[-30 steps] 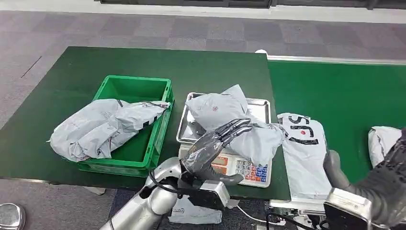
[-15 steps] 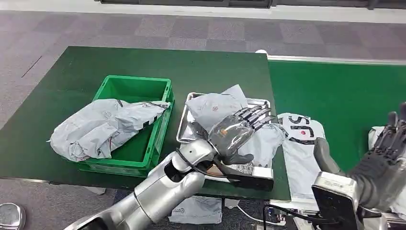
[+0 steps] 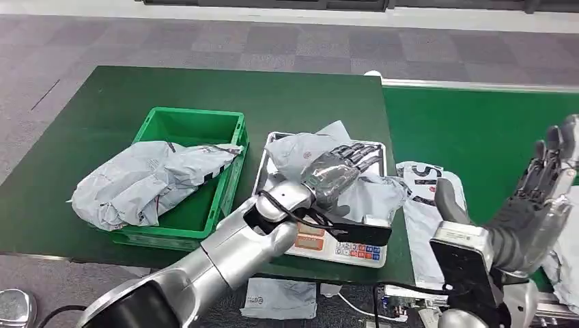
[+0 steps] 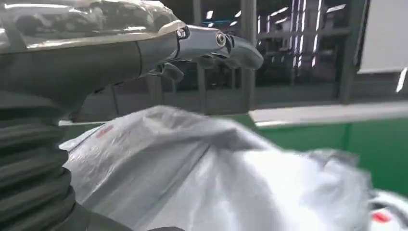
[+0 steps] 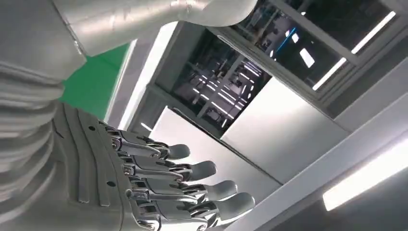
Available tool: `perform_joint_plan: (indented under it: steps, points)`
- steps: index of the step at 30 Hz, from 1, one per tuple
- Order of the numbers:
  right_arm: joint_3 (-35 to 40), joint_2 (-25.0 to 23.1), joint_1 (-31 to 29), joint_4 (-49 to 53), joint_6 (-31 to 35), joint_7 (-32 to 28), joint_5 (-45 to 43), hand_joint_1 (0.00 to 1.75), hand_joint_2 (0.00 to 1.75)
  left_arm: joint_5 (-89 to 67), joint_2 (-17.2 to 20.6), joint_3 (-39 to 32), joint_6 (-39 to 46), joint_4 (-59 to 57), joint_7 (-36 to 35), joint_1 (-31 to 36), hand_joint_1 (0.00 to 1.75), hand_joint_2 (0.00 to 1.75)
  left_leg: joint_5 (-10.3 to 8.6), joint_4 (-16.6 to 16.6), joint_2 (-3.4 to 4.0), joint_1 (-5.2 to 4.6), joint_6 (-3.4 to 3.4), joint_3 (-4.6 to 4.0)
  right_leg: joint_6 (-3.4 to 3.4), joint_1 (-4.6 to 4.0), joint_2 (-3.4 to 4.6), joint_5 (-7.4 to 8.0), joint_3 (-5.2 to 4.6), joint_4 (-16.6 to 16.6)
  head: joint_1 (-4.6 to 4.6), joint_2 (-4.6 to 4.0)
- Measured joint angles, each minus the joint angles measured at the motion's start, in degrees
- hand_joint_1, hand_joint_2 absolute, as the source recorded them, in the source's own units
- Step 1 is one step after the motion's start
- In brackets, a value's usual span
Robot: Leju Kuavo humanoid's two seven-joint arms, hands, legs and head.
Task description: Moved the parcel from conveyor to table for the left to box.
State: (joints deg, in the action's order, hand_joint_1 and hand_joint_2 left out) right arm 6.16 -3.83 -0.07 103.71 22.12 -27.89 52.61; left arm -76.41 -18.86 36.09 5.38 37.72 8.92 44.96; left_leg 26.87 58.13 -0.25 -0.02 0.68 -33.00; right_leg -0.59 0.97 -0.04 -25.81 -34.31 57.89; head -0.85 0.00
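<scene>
One grey parcel (image 3: pixel 304 156) on the scale tray, under the left robot hand (image 3: pixel 336 172)

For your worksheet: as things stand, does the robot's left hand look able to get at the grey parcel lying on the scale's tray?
Probably yes. The left hand hovers open right over the grey parcel on the scale, with nothing between them. The right hand is raised well clear.

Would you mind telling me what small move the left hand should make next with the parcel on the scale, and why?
Probably lower the left hand and close its fingers on the grey parcel on the scale tray. The fingers hover extended above it, gripping nothing, in the left wrist view too. The green crate sits beside the scale, and the right hand is raised, open, clear of the table.
</scene>
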Motion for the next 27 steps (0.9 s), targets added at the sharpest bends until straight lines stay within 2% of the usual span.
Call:
perform_joint_plan:
  steps: [11,27]
  points:
    - [0.74,-0.94,-1.89,-2.14,0.04,-0.13,0.0,0.0,1.75,-0.98,-1.55,4.74,-6.88,-7.77,-6.29,5.5,0.0,1.75,0.0,0.0,0.0,0.0,0.0,0.0,0.0,0.0,-0.01,0.0,0.0,0.0,0.0,0.0]
    - [0.79,-1.51,-1.98,-3.3,0.5,-0.13,-0.5,0.0,1.75,-0.19,-1.7,8.77,-10.43,-11.73,-7.32,7.29,0.0,1.75,0.0,0.0,-0.01,0.0,0.0,0.0,0.0,0.0,-0.01,0.0,0.01,0.0,0.0,0.0]
